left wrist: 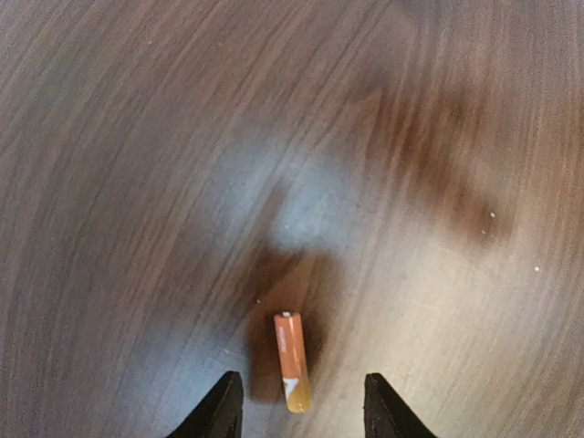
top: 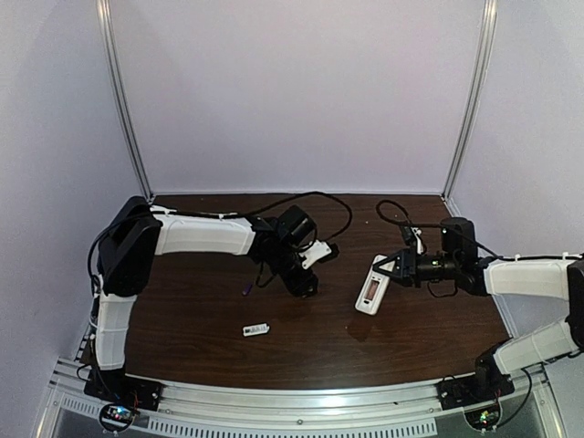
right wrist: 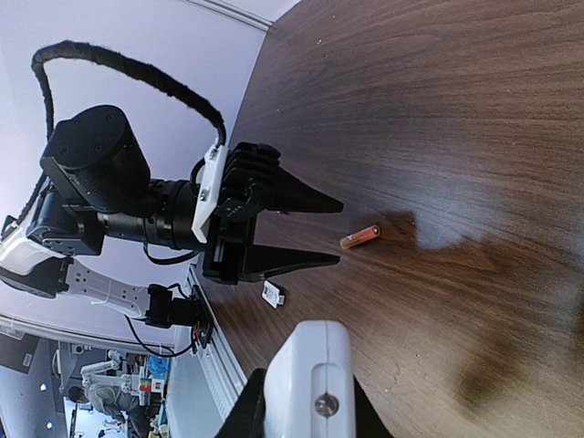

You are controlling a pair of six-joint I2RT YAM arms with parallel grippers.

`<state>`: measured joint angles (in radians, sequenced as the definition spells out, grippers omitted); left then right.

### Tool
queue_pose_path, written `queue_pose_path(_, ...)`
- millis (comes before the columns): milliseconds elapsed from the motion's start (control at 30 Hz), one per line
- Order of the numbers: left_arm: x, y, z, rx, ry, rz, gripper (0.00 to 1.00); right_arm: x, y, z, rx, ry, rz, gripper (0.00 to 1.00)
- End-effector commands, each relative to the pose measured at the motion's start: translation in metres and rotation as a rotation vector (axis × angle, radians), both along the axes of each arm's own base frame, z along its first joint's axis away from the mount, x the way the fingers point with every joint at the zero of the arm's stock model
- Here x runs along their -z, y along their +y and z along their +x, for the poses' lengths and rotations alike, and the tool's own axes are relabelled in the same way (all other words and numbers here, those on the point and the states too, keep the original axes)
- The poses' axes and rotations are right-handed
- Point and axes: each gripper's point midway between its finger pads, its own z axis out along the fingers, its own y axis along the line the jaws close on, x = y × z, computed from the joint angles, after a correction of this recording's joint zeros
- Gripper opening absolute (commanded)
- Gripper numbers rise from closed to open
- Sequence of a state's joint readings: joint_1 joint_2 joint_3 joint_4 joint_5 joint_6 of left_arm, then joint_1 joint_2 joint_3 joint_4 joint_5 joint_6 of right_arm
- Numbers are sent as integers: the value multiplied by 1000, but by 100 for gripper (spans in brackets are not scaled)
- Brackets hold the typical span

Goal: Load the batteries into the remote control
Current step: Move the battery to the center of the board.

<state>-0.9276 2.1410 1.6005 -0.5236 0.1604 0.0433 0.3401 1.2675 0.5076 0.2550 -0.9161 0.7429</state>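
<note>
The orange battery [left wrist: 292,362] lies on the dark wood table, just ahead of and between my left gripper's open fingertips [left wrist: 224,406]; it also shows in the right wrist view [right wrist: 360,237]. My left gripper [top: 306,287] is open and empty, low over the table, and shows in the right wrist view [right wrist: 315,230] too. The purple battery [top: 246,290] lies left of it. My right gripper [top: 392,269] is shut on the white remote control [top: 373,286], holding it by its far end, tilted above the table. The remote's end fills the lower right wrist view [right wrist: 310,379].
A small white flat cover piece [top: 256,329] lies near the table's front, left of centre, and shows in the right wrist view [right wrist: 272,293]. Black cables trail behind both arms. The aluminium rail [top: 301,401] runs along the near edge.
</note>
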Motion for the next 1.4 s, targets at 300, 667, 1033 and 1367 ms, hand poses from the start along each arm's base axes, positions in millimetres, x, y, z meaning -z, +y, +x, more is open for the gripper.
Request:
queue_pose_path(300, 32, -2, 3, 62, -38, 168, 38, -3, -8, -2, 2, -7, 23, 0)
queue_pose_path(667, 19, 25, -62, 413, -8, 229, 11, -9, -9, -1, 6, -27, 37, 0)
queue_pose_path(1033, 10, 45, -72, 714, -169, 325, 8, -10, -7, -1, 1, -24, 63, 0)
queue_pose_path(1367, 19, 30, -58, 897, -357, 385, 8, -8, -7, 1, -2, -18, 60, 0)
